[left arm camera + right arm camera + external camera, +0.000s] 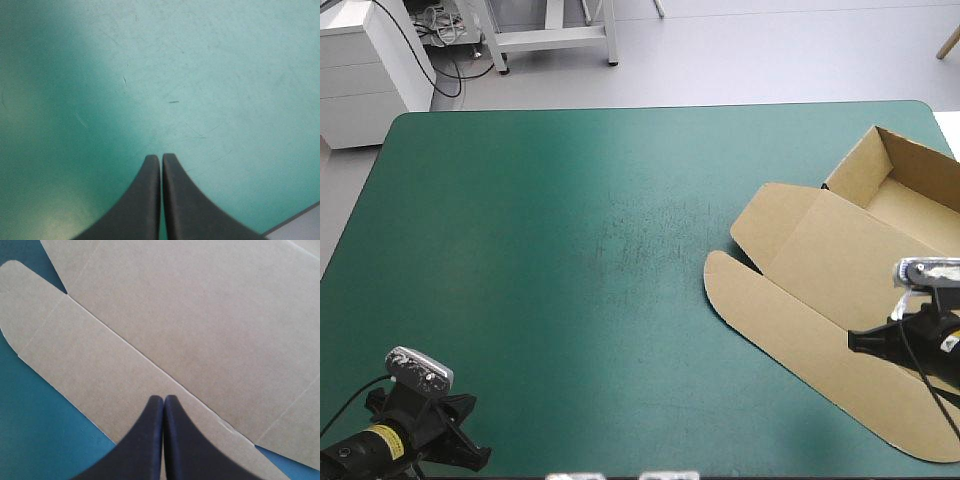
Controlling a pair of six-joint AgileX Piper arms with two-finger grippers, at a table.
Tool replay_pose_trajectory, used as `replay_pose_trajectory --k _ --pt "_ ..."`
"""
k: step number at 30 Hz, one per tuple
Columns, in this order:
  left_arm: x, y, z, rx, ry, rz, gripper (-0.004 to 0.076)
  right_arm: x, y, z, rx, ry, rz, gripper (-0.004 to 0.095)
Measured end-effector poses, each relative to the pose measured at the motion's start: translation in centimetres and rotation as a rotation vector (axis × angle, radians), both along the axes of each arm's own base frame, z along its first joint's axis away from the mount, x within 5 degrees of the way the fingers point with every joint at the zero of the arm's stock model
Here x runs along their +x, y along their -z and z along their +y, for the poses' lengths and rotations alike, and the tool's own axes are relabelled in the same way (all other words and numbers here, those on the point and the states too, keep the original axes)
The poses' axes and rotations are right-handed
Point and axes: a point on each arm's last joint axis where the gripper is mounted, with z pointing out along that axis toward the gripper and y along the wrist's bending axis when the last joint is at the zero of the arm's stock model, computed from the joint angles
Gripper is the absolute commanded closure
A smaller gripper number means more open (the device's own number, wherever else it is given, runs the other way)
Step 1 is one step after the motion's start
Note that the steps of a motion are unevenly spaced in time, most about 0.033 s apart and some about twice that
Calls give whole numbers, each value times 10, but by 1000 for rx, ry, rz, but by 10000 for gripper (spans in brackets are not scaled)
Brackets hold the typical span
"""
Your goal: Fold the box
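Note:
The brown box (820, 270) lies at the table's right side. Its tray part (910, 185) at the far right has walls raised, and the lid with its rounded front flap (770, 310) lies flat toward the table's middle. My right gripper (855, 343) is shut and hovers over the lid near the crease of the front flap (75, 350), holding nothing; brown board (200, 315) fills the view ahead of its own fingers (163, 397). By the front left corner my left gripper (470, 440) is shut over the bare teal-green cover (200, 75), fingers (161, 156) meeting, far from the box.
The table's front edge (300, 227) shows close beside my left gripper. The box's flap reaches nearly to the front edge at the right (920, 450). The teal-green cover (570, 250) spreads between the two arms.

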Motion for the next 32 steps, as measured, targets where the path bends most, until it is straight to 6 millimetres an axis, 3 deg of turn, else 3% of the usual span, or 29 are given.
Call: replay_pose_trajectory --k 14,20,32 --pt "0 0 0 1 2 -1 731 -40 76 11 16 -70 -27 924" --pt "0 0 0 1 2 -1 731 -44 86 12 18 -73 -33 924" --pt "0 0 0 2 2 1 731 -42 85 14 38 -74 -61 924"
